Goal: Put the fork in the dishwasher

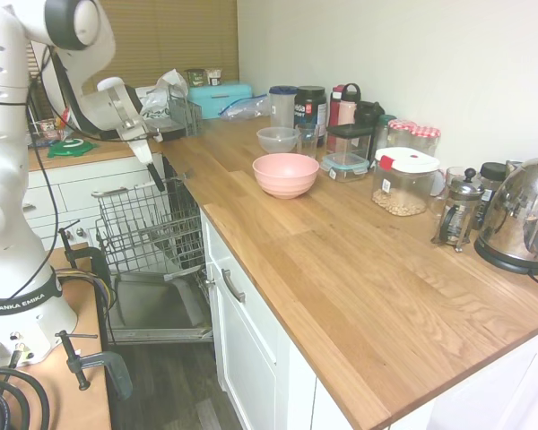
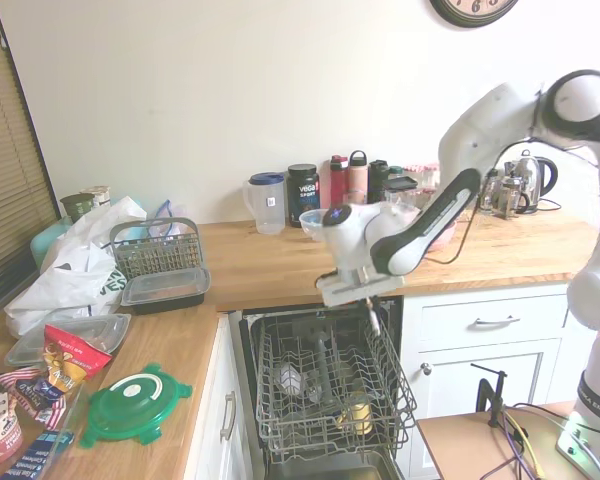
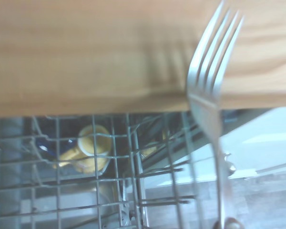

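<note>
Gripper (image 2: 373, 306) clamps the slender silvery fork (image 3: 210, 102) above the dishwasher's (image 2: 330, 385) wire rack.

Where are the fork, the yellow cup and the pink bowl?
fork (image 3: 210, 90): wrist view, base of its tines.
yellow cup (image 3: 91, 149): wrist view, its rim.
pink bowl (image 1: 286, 174): first exterior view, its inside.

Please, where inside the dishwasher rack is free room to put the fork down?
The rack is bare along its left wires. A yellow cup takes its right front corner; a clear glass sits mid-left. The claw holds the fork above the right edge.
</note>
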Robot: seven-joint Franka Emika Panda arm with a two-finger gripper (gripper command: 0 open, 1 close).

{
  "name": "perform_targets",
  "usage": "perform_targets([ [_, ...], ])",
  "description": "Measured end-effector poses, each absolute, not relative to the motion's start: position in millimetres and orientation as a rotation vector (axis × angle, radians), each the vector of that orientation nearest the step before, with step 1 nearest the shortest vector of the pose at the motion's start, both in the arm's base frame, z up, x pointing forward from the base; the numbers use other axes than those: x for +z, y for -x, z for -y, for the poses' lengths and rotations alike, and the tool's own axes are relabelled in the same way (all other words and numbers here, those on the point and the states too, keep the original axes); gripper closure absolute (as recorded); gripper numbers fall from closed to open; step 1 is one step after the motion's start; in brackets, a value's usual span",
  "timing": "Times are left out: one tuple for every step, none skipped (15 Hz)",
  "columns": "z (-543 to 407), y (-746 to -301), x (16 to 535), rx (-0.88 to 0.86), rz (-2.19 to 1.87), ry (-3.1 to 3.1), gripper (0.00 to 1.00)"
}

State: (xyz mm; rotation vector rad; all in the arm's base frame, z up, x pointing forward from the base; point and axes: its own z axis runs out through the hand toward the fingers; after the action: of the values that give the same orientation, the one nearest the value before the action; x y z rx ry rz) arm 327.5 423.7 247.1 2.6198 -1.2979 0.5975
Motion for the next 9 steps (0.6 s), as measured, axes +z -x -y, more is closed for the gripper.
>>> perform_targets([
  [-441.8,-325.9,229.1,0.607,1.281,-2.620,1.00],
  [-461.6,-324.1,211.8,0.617,1.268,-2.620,1.00],
  [-481.1,-321.4,189.6,0.623,1.257,-2.616,1.00],
  [-495.9,-321.8,165.8,0.629,1.246,-2.605,1.00],
  [-509.1,-326.4,147.7,0.641,1.247,-2.593,1.00],
  [-522.8,-332.6,136.9,0.641,1.250,-2.588,0.00],
  [-536.5,-340.1,133.1,0.628,1.256,-2.591,0.00],
  [-547.7,-347.0,133.7,0.614,1.261,-2.597,0.00],
  [-555.0,-351.9,135.1,0.607,1.264,-2.599,0.00],
])
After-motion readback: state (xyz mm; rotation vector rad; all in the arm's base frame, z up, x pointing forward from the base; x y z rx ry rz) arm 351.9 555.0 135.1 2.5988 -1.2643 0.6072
